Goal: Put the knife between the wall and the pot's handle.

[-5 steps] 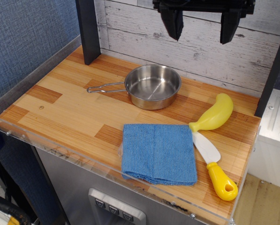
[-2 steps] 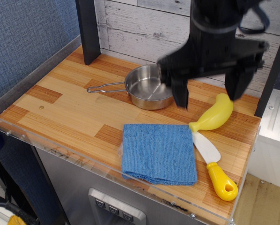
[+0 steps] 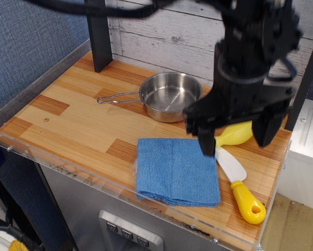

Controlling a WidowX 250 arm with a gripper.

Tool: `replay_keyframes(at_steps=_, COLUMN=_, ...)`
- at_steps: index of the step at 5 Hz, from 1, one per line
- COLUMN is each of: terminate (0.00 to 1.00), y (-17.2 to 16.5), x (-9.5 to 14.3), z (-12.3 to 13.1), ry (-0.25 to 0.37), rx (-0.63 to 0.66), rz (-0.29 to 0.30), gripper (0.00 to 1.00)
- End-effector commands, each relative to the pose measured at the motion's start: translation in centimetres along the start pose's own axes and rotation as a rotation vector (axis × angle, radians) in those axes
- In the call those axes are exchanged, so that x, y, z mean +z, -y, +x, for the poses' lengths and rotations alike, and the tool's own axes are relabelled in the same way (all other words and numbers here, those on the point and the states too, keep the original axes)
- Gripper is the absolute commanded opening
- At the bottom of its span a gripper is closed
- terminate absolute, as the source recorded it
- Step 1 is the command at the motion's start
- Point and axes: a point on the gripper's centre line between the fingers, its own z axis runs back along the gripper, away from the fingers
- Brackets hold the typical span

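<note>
Observation.image shows the arm has dropped fast from above the bench (image 3: 73,117), and its gripper (image 3: 235,137), jaws spread wide, now hangs just over the knife (image 3: 239,183) at the front right. Grasp looks next; pot (image 3: 169,95) untouched.

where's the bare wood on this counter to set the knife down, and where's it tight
Widest free patch: the boards between the blue wall and the pot's handle, running forward to the counter's front-left edge. A smaller strip lies behind the pot. The right end is crowded: blue cloth, knife, yellow banana toy and the open hand above them.
</note>
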Motion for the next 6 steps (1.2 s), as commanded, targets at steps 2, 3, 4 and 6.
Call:
replay_keyframes(at_steps=2, terminate=0.00, y=0.3, x=-3.6, z=-1.2, ry=-0.047, rx=-0.015, rz=-0.013, gripper=1.00)
replay_keyframes(at_steps=3, terminate=0.00, y=0.4, x=-4.5, z=-1.7, ry=-0.053, rx=-0.017, rz=0.001, gripper=1.00)
replay_keyframes(at_steps=4, terminate=0.00, y=0.9, x=-5.7, z=-2.0, ry=-0.062, rx=-0.024, rz=0.016, gripper=1.00)
replay_keyframes(at_steps=6, terminate=0.00, y=2.0, x=-7.2, z=-2.7, ry=-0.060, rx=-0.040, rz=0.012, gripper=1.00)
